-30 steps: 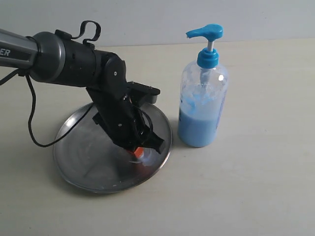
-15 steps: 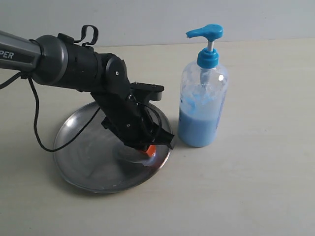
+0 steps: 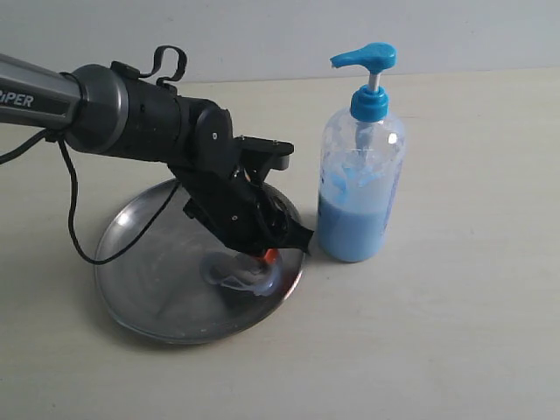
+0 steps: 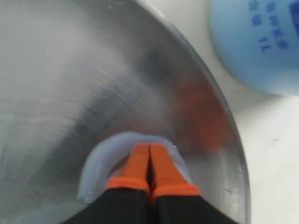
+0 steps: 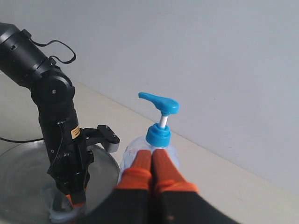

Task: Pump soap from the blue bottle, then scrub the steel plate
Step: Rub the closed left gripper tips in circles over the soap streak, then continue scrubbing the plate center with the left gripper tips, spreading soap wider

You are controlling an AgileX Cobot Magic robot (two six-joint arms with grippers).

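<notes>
The steel plate [image 3: 149,280] lies on the table left of the blue bottle [image 3: 360,206]. My left gripper [image 3: 268,255] is shut, its orange tips pressed down on the plate near the rim closest to the bottle. A pale blue smear of soap [image 3: 234,273] curls around the tips. In the left wrist view the closed left gripper [image 4: 149,156] sits inside the soap smear [image 4: 96,163] on the plate [image 4: 84,74], with the bottle [image 4: 257,42] just past the rim. My right gripper [image 5: 152,158] is shut and empty, hovering apart from the bottle [image 5: 159,134].
The plate and bottle stand on a pale beige table [image 3: 455,332] with a light wall behind. The left arm's black cable [image 3: 74,236] loops over the plate's far-left rim. The bottle stands a short gap from the plate's rim.
The left gripper has slid across the plate toward the bottle-side rim, leaving a wider pale soap smear behind it. The bottle has not moved.
</notes>
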